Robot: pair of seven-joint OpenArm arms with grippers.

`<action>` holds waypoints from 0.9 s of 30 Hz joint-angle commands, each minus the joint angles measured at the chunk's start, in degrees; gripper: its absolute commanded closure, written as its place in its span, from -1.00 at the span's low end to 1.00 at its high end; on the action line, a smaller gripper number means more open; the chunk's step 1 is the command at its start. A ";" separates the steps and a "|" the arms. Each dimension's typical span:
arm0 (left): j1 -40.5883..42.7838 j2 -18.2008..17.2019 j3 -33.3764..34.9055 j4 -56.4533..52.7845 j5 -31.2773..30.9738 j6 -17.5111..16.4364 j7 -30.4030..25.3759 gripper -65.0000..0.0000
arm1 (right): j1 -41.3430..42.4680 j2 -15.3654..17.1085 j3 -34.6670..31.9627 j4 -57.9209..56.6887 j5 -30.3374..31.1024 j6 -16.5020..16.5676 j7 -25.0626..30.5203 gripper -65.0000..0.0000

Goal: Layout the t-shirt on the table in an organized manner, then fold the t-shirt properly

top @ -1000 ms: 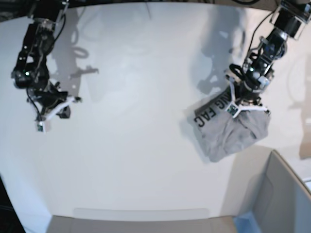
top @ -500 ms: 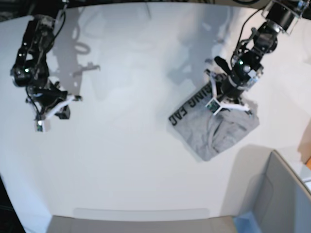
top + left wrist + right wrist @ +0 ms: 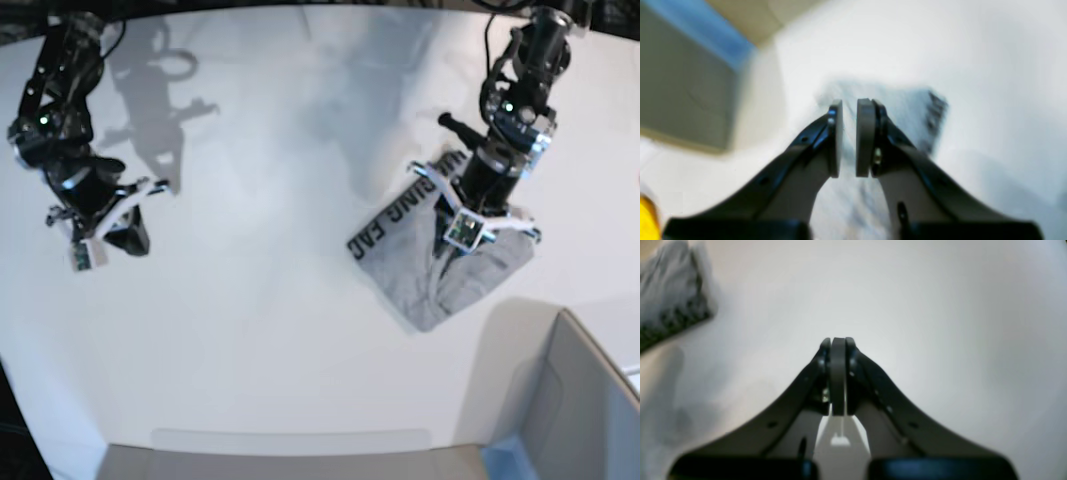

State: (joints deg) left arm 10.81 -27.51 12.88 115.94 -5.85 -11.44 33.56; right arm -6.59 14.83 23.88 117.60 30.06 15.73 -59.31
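lying folded, one t-shirt (image 3: 430, 270), not held, two arms.

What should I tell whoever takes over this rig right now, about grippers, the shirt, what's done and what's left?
Left gripper: above the t-shirt, jaws a narrow gap apart; no cloth is pinched.
Right gripper: shut, empty, over bare table, away from the shirt.
T-shirt: folded into a flat rectangle on the table near the grey bin, lettering partly showing.
Done: shirt folded and lying flat.
Left: no folding, just draw the arms back.
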 commanded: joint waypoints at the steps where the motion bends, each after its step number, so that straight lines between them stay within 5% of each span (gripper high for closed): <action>1: 1.98 0.65 -1.94 1.20 0.26 0.41 -5.12 0.89 | -1.19 1.92 0.43 0.77 0.49 1.46 2.83 1.00; 9: 17.63 9.70 -14.77 1.20 -0.18 0.41 -37.21 1.00 | -16.22 4.03 -0.71 0.95 0.66 2.78 21.02 1.00; 12: 21.76 12.96 -16.62 1.11 0.18 0.41 -45.30 1.00 | -22.73 6.23 -4.58 0.95 0.31 2.78 28.85 1.00; 17: 30.03 13.57 -16.88 1.03 0.18 0.41 -45.91 1.00 | -34.77 10.53 -12.23 0.95 -3.91 2.08 40.80 1.00; 19: 34.16 13.48 -16.97 1.03 0.18 0.41 -45.91 1.00 | -38.38 10.44 -12.58 0.95 -5.14 -0.74 43.62 1.00; 22: 38.99 13.66 -18.73 0.94 0.26 0.41 -45.91 1.00 | -44.00 10.71 -12.76 0.95 -5.23 -5.13 46.52 1.00; 27: 47.17 13.84 -19.35 0.41 0.09 0.41 -45.91 1.00 | -54.11 12.03 -12.85 0.95 -5.23 -6.36 47.05 1.00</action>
State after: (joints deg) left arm 56.95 -13.50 -6.20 115.28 -5.61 -11.14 -10.57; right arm -60.27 26.48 10.70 117.62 24.25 9.06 -13.72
